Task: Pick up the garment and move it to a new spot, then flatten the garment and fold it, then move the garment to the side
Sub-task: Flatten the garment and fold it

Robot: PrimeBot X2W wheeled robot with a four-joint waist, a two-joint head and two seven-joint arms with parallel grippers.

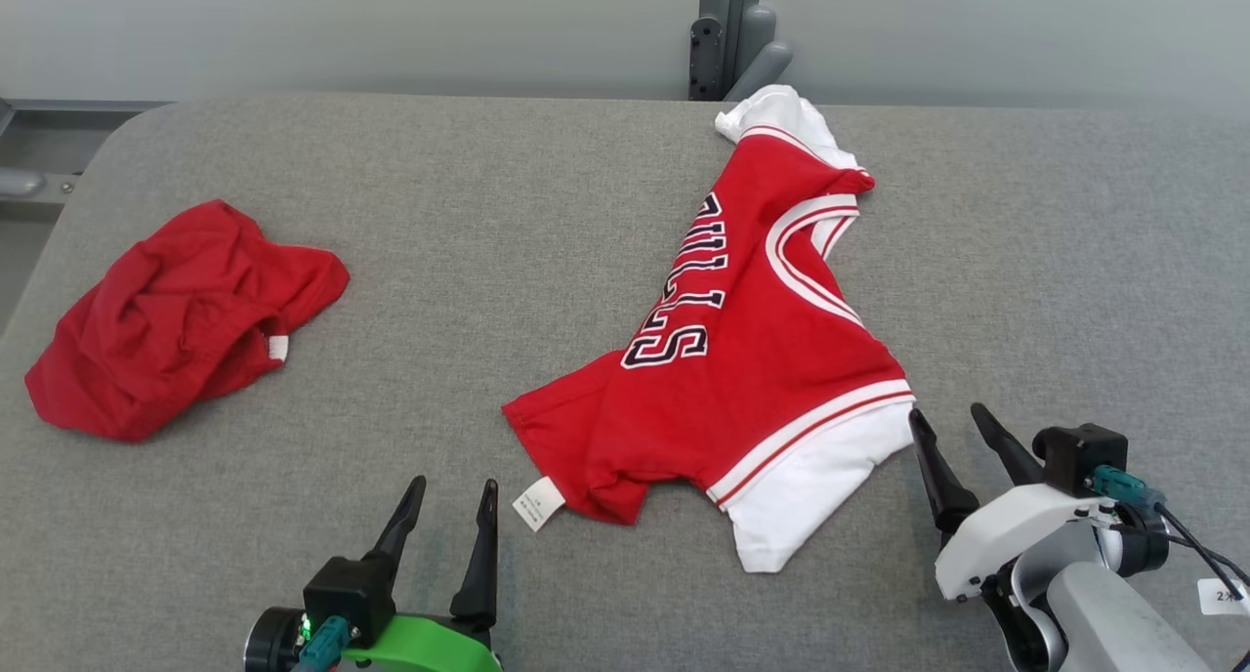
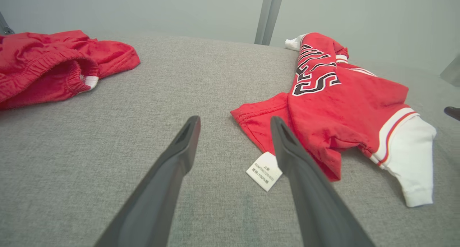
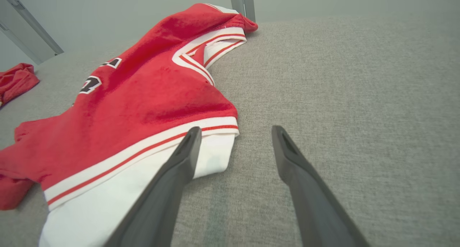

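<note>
- Grey padded table (image 1: 488, 213) spreads beneath both my jaws.
- Red-and-white jersey (image 1: 742, 359) lies rumpled ahead, between my two jaws, its white sleeve just beside my right gripper (image 1: 945, 412).
- Crumpled red shorts (image 1: 176, 311) lie well outside my left gripper (image 1: 453, 483).
- Both jaws stand wide apart, empty.
- White care label (image 1: 538, 503) sits just beside my left inner fingertip.

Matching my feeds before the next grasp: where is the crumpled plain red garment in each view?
Head view: crumpled red garment, far left on the grey table.
Left wrist view: the garment, upper left corner.
Right wrist view: the garment, small patch at the left edge.
Shared landmark: the lettered jersey, to its right in every view.
</note>
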